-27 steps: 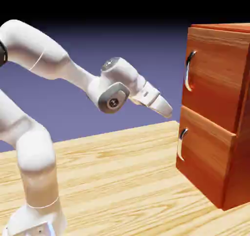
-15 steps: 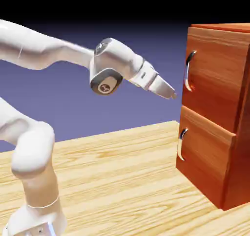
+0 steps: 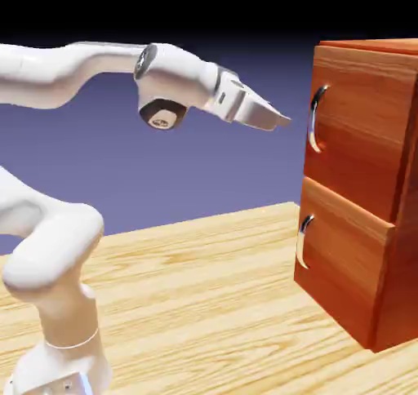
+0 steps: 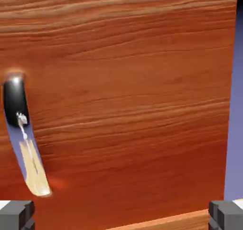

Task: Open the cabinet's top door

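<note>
The reddish-brown wood-grain cabinet [image 3: 363, 189] stands at the exterior view's right, with two stacked front panels. The top door [image 3: 359, 132] carries a long curved silver handle [image 3: 314, 117] on its left side. My gripper [image 3: 282, 121] hangs in the air just left of that handle, at about its height, a short gap away, fingers pointing at the door. In the hand view the top door [image 4: 133, 96] fills the frame, its handle [image 4: 23, 143] curves down at the left, and my two grey fingertips [image 4: 16, 215] sit far apart at the bottom corners with nothing between them. The gripper is open.
The lower panel [image 3: 343, 263] with its shorter handle [image 3: 304, 238] sits below the top door. The cabinet rests on a light wooden table [image 3: 204, 304]. My white arm's base [image 3: 57, 336] stands at the exterior view's lower left.
My hand has risen almost straight up, from level with the gap between the panels up to the top handle's height. The cabinet has not moved.
</note>
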Available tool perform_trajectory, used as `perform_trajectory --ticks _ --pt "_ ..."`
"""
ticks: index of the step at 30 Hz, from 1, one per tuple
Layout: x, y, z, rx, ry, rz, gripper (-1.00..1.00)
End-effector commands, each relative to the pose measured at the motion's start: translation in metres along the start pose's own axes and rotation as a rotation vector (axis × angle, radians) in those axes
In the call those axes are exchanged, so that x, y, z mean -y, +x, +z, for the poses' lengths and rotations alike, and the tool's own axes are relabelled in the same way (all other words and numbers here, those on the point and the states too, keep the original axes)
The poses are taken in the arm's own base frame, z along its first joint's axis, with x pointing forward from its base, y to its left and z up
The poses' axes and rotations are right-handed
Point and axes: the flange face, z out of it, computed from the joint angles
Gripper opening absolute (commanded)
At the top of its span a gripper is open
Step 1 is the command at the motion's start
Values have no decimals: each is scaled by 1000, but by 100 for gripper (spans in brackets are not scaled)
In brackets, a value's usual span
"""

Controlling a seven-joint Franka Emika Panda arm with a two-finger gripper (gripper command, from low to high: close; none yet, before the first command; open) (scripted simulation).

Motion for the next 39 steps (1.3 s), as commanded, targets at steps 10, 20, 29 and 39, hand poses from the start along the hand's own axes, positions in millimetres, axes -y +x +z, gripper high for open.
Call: perform_trajectory --ticks 10,20,29,39 --pt "24 -26 8 -80 114 -21 0" --pt "32 -64 51 -147 213 -72 0" --pt "14 -98 115 -204 279 -122 0" --pt "25 -92 171 -211 285 -127 -100"
